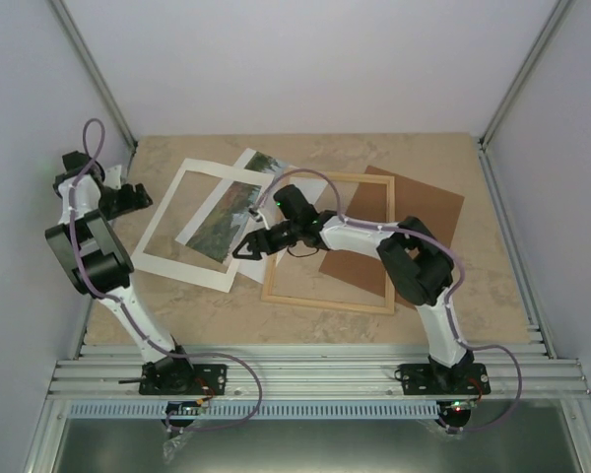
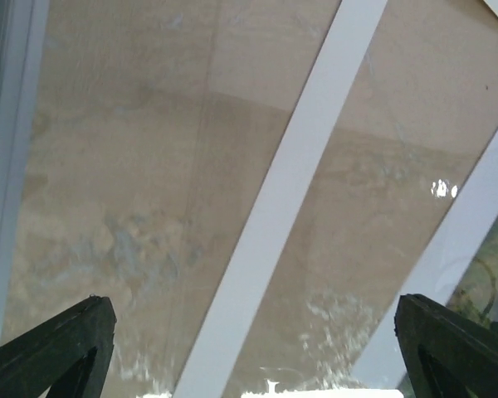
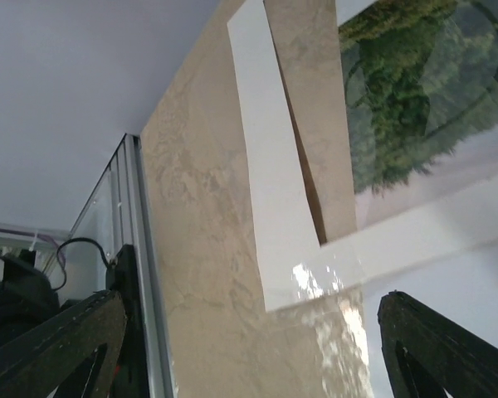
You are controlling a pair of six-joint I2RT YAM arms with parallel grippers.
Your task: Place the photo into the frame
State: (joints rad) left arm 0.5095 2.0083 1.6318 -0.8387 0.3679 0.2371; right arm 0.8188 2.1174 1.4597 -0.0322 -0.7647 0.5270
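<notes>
Right gripper (image 1: 248,246) hangs open and empty, so I'd pinch just the photo (image 1: 220,212), not the white mat (image 1: 182,267), then slide it right into the frame (image 1: 325,303).

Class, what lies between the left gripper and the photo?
In the top view, the white mat's left border crosses between the left gripper and the photo, then bare table shows through its window.

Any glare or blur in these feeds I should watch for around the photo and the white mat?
Top external: even, soft light with weak shadows; the photo and white mat read clearly. Left wrist: small bright glints on a shiny surface beside the mat strips. Right wrist: a glare patch on the mat's corner, and faint curved reflections over the photo, which looks slightly soft.
</notes>
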